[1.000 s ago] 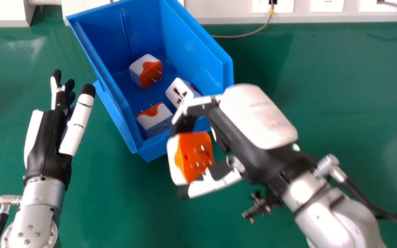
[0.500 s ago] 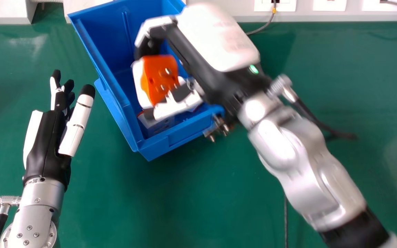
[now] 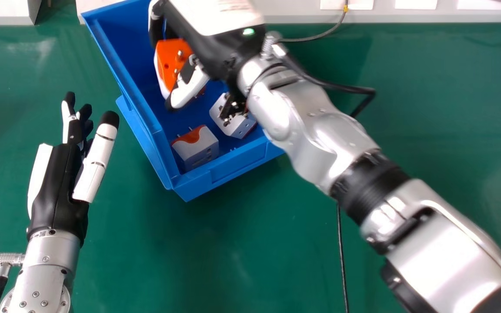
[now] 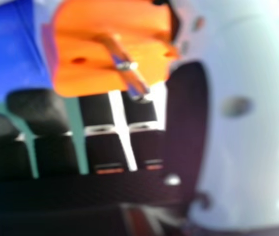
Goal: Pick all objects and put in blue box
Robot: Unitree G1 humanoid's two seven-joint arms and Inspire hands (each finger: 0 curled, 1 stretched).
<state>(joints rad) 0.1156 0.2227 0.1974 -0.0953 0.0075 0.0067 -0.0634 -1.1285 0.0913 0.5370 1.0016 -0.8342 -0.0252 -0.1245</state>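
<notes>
One orange-and-white boxy plastic plug adapter, pinched between thumb and fingers of the black-and-white right hand, hangs over the interior of the open blue plastic box; release presumably needs lowering, not sideways travel.

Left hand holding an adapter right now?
No, the left hand is beside the blue box with its fingers extended and nothing in them.

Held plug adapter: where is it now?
The held plug adapter is in the right hand, over the blue box, left of centre in the head view.
</notes>
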